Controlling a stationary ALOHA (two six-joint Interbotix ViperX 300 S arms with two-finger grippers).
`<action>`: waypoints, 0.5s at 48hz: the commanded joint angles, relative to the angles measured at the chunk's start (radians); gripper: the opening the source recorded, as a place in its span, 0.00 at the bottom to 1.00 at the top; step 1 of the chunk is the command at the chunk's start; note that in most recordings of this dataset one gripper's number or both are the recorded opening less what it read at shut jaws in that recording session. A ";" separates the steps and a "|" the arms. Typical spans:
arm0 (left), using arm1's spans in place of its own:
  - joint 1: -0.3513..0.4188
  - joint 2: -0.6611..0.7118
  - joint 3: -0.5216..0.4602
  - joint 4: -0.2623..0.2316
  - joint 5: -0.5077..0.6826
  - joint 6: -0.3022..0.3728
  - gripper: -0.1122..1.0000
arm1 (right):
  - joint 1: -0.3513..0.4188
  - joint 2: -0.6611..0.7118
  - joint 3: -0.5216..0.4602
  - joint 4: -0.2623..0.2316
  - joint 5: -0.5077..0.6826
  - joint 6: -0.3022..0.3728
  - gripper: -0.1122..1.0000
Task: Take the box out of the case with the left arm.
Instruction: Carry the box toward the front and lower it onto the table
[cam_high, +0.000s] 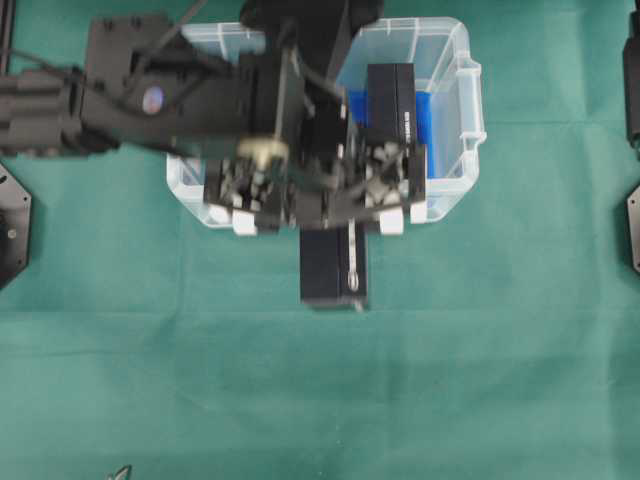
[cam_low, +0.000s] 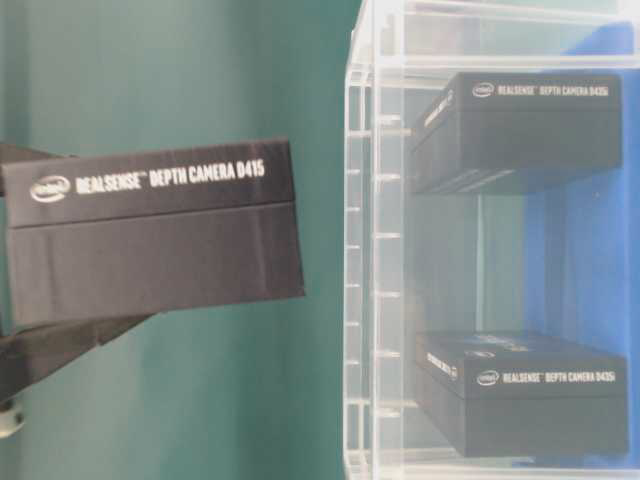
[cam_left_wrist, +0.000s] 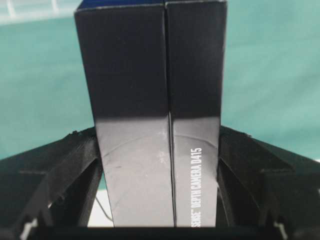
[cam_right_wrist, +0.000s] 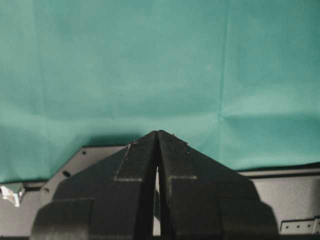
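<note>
Left black lattice gripper with white pieces (cam_high: 318, 205) is clamped on the black rectangular cardboard box (cam_left_wrist: 155, 115), holding it outside the clear plastic tub with blue floor (cam_high: 462, 70), near side, over green cloth (cam_high: 150, 380), likely ready to set down. Right all-black gripper (cam_right_wrist: 158, 134) has its fingers together.

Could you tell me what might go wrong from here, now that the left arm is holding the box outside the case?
The box is pinched between the left gripper fingers only near one end, so it could tilt or slip. It hangs close beside the case wall, which it could clip if it swings that way.
</note>
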 joint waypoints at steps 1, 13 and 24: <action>-0.041 -0.040 -0.012 0.003 -0.002 -0.029 0.66 | 0.000 -0.003 -0.028 -0.003 -0.003 0.000 0.10; -0.109 -0.035 -0.011 0.009 -0.003 -0.126 0.66 | 0.000 -0.003 -0.028 -0.003 -0.005 0.000 0.10; -0.112 -0.038 -0.003 0.009 -0.002 -0.132 0.66 | -0.002 -0.003 -0.028 -0.002 -0.002 0.002 0.10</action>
